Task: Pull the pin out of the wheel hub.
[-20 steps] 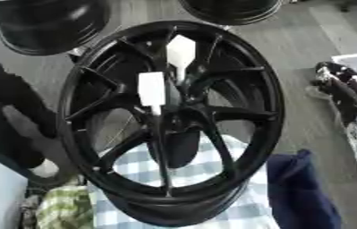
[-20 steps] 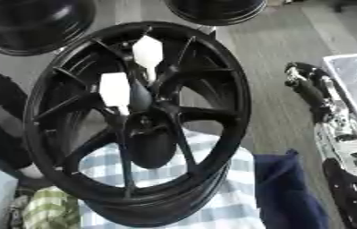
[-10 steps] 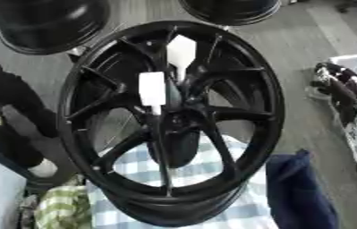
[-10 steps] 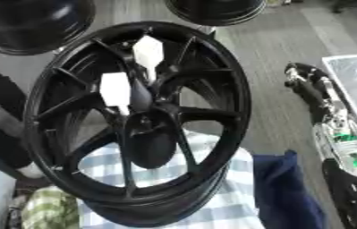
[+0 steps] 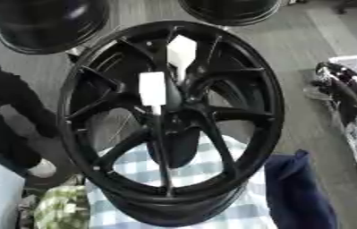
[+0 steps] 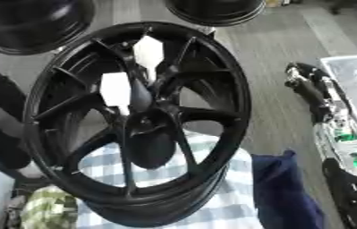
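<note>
Pins, two white flat-headed ones: nearer pin [image 5: 152, 88] left of the hub centre, farther pin [image 5: 182, 50] above it, both standing out of the black wheel hub [image 5: 173, 120] filling the middle of the frame. Probably light, rigid plastic, smooth on the faces; best pinched across the broad flat head and drawn straight out along the stem, judging by the thin shaft vanishing between the spokes. Seated depth hidden. Nearest, at the bottom edge: checked cloth [image 5: 205, 179] under the rim, dark blue fabric [image 5: 299, 190] lower right. Right arm [image 6: 322, 107] along the right edge, its hand hard to make out, so finger state impossible to tell; left hand nowhere visible. Farther up, more black rims [image 5: 48, 22] cut off by the top edge.
</note>
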